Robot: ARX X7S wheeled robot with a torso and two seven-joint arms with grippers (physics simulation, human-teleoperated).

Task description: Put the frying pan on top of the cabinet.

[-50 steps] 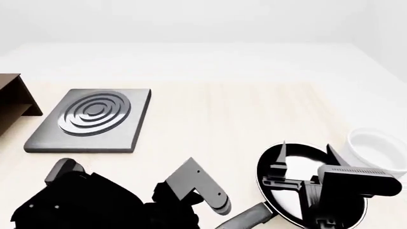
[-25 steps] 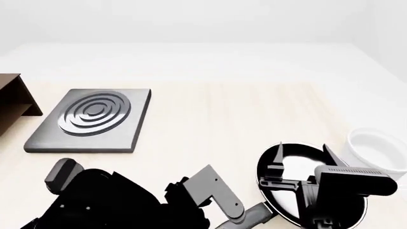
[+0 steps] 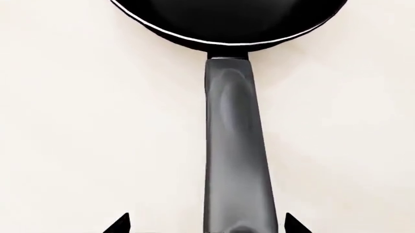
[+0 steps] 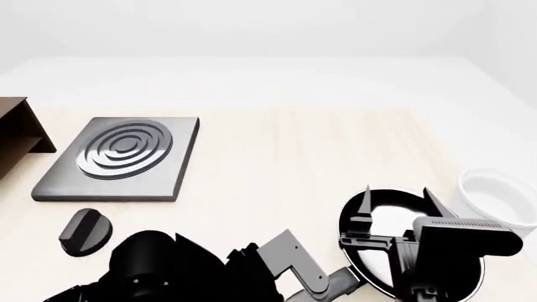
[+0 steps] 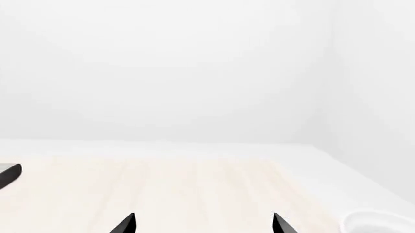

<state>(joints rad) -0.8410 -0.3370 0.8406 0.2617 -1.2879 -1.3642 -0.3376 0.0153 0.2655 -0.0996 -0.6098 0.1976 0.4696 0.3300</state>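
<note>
Frying pan point(image 4: 381, 217) sits on the desk point(image 4: 285, 157) near the front right, just beside the white bowl point(image 4: 495, 192); cabinet point(image 4: 17, 135) is well apart at far left. Likely rigid, fairly heavy, glossy, head-heavy. Best hold: the long grey handle point(image 3: 234, 145). Left gripper point(image 3: 206, 225) fingers spread wide, straddling the handle end, not closed. Right gripper point(image 5: 204, 223) fingers wide, empty, above the pan.
</note>
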